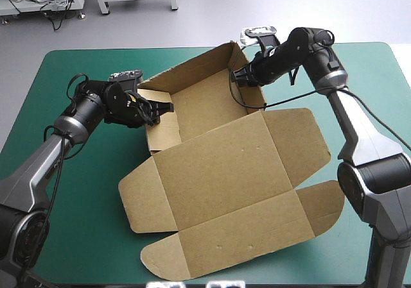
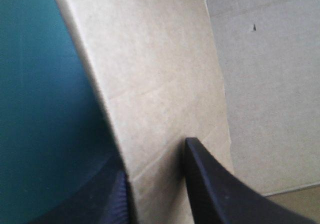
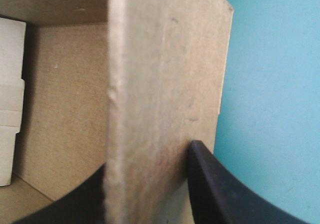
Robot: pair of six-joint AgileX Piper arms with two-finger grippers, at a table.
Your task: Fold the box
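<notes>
Seen from above, the box (image 1: 221, 163) lies on the middle of the table (image 1: 379, 63). Its far part is raised into an open tray (image 1: 205, 102) and the rest of the brown board lies flat toward the near edge, with flaps spread to both sides. The left gripper (image 1: 160, 107) is at the tray's left end wall and the right gripper (image 1: 239, 76) at its right end wall, but this view does not show how the jaws stand. The wrist views do. The left gripper's black fingers (image 2: 220, 194) stand on either side of an upright board wall, partly closed, pinching it. The teal-green cover (image 2: 40, 109) shows on the outer side and the tray's inside on the other. The right gripper clamps its wall the same way, one finger (image 3: 225, 189) outside over bare cover and the other inside the tray, where the inner walls and floor show in shadow. The cover is plain and smooth in every view.
</notes>
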